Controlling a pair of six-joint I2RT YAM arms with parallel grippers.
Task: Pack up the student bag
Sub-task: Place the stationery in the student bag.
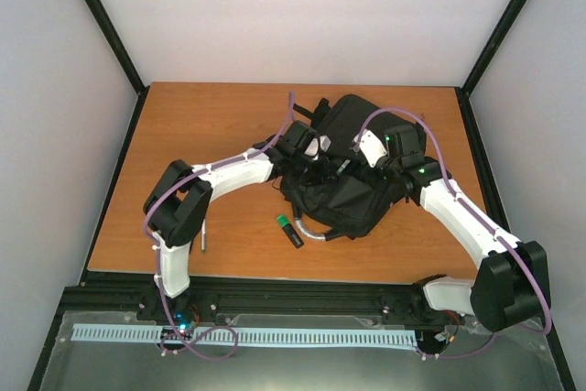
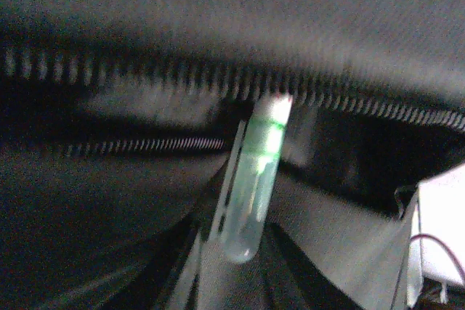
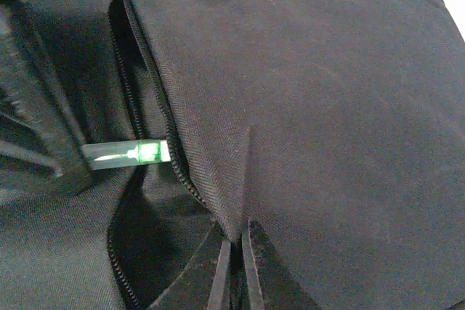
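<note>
1. position of items. the student bag lies flat on the worktop, right of centre in the overhead frame, with its pale loop handle at the lower edge. the zip opening is parted and runs down the left side of the right wrist frame.

2. left tool. grasping a clear pen with a green band. the pen tip sits at the zip teeth, at the mouth of the opening. the body of the pen is outside the bag.

3. right tool. clenched on a fold of the bag fabric just beside the opening, at the bottom centre of its own frame. judged purpose: to hold the flap up so that the mouth is open for the pen.

4. progress. the opening is unzipped and the pen is lined up for insertion, not yet released. what the bag already holds cannot be told, because the interior is dark.

5. items outside the bag. a green and black marker lies on the worktop just beside the loop handle. a thin grey stick lies well apart, at the lower left beside the left arm. both are judged as work left to do, followed by closing the zip.
</note>
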